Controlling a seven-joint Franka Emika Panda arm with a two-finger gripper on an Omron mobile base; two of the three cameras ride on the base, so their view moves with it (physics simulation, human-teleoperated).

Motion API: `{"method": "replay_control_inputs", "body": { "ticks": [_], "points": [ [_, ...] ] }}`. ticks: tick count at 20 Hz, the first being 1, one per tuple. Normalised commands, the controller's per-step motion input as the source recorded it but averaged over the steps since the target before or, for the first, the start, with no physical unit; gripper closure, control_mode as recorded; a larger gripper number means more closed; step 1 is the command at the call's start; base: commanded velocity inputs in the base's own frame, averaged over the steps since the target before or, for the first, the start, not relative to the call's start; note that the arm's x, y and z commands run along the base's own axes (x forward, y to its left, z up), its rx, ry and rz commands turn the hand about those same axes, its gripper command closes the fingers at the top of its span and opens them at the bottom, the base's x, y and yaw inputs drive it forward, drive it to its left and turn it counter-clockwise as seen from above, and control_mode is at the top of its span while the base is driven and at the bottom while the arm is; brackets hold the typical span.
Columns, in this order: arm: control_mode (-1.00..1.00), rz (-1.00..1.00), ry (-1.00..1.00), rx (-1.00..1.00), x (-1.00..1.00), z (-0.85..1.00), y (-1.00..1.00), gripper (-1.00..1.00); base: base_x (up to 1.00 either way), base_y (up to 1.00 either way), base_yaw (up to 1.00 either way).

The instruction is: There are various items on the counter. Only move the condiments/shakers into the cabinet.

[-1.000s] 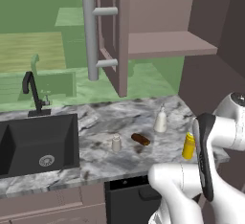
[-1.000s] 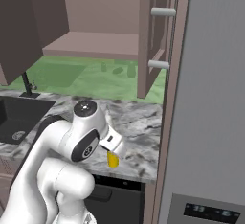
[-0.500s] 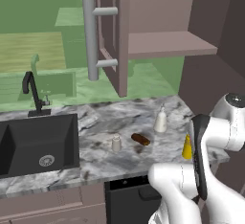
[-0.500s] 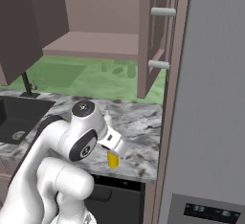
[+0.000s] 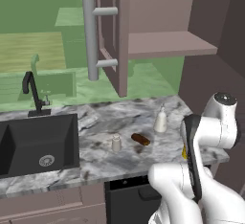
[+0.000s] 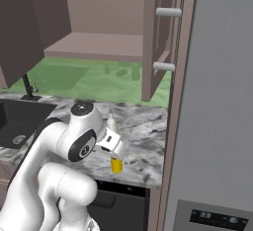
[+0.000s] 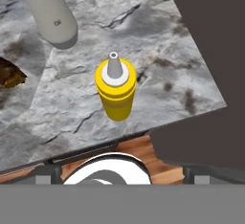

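End effector directly above the yellow squeeze bottle standing on the counter — finger spacing cannot be told.

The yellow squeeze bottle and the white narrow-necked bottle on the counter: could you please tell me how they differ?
The yellow squeeze bottle is bright yellow with a pale pointed tip; the white narrow-necked bottle is plain white. The yellow one stands near the counter's front edge, ahead of the hand camera; the white one stands farther back, close to the brown lump. The yellow one looks squatter, the white one taller. Both stand upright on the counter.
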Motion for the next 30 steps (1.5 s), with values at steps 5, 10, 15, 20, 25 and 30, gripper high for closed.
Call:
{"method": "replay_control_inputs", "body": {
  "ticks": [5,10,15,20,25,30],
  "points": [
    [-1.0,0.0,-0.07,-0.07,0.0,-0.42,0.0,-1.0,0.0,0.0,0.0],
    [-1.0,0.0,-0.12,-0.03,0.0,-0.35,0.0,-1.0,0.0,0.0,0.0],
    [-1.0,0.0,-0.18,0.0,0.0,-0.27,0.0,-1.0,0.0,0.0,0.0],
    [-1.0,0.0,-0.2,0.0,0.0,-0.24,0.0,-1.0,0.0,0.0,0.0],
    [-1.0,0.01,-0.15,0.0,0.0,-0.27,0.18,-1.0,0.0,0.0,0.0],
    [-1.0,0.01,-0.08,0.0,0.0,-0.27,0.31,-1.0,0.0,0.0,0.0]
  ]
}}
